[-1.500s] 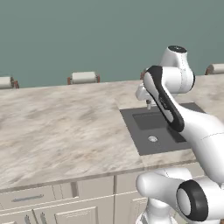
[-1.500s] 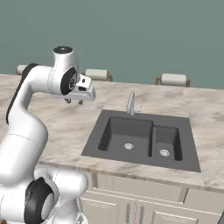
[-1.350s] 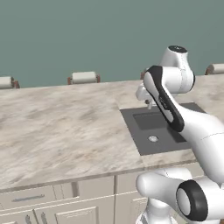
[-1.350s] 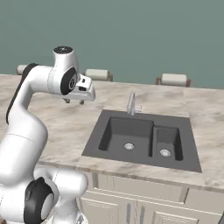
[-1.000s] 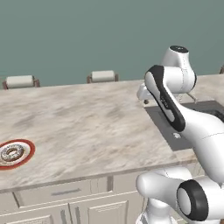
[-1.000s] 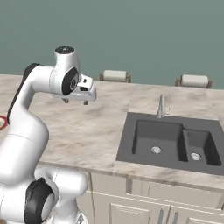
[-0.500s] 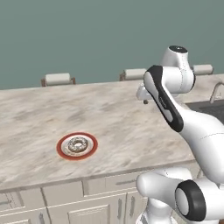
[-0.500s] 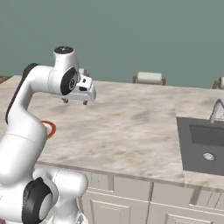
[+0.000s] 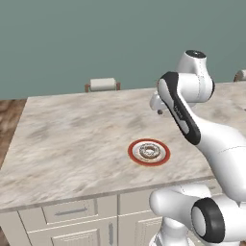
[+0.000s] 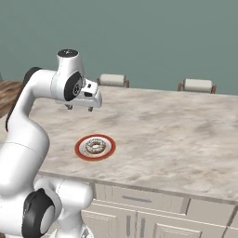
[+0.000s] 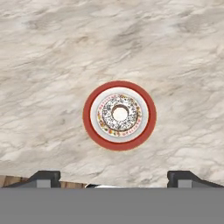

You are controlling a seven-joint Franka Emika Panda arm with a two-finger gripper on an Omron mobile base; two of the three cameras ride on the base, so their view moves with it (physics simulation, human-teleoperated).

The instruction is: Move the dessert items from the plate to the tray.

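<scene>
Fingers (image 11: 44,176) spread wide, holding nothing, hanging clear above the worktop (image 10: 186,135). Below them sits a red-rimmed white plate (image 11: 119,115), round and glossy, carrying a ring doughnut (image 11: 119,114) with white icing and dark sprinkles, near the worktop's front edge. Worktop: beige veined marble, smooth. Dessert lump, navy plate, tray: cannot locate.

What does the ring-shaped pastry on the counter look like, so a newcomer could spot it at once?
Start at the marble counter and find the red-rimmed white plate near its front edge, below the raised, open tool. On it lies the doughnut: a pale ring with a hole through its middle and small dark sprinkles. It is the only food in view.
</scene>
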